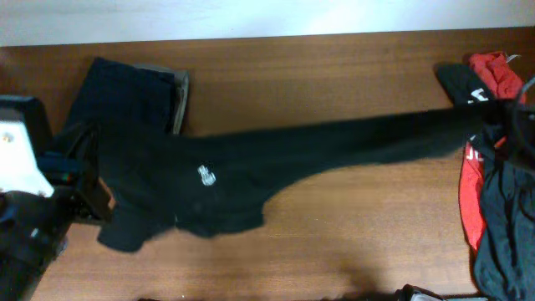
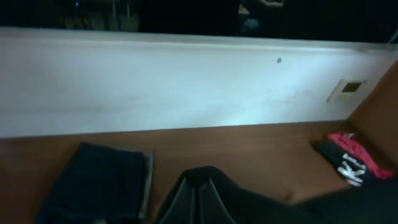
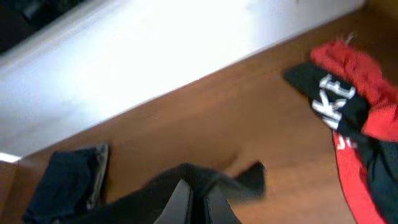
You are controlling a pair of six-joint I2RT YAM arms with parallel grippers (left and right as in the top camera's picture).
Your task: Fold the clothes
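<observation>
Black shirt (image 1: pixel 276 159) is strung right across the table (image 1: pixel 334 242), a long dark band from lower left up to the far right, white logo (image 1: pixel 206 176) facing up. The left gripper (image 1: pixel 99 202) is clamped on the left end, and black cloth bunches up right at its fingers in the wrist view. The right gripper (image 1: pixel 495 119) is clenched on the other end, with fabric pinched there too.

It's soft, light stuff: the middle sags and the lower edge droops in a loose flap, so it won't hold a shape by itself. I'd say grip at seams or corners, where the cloth is doubled, and keep it taut, or it'll slide and crumple.

The navy pile (image 1: pixel 125 92) sits folded at back left. The red top (image 1: pixel 493 71) is heaped at the right.
</observation>
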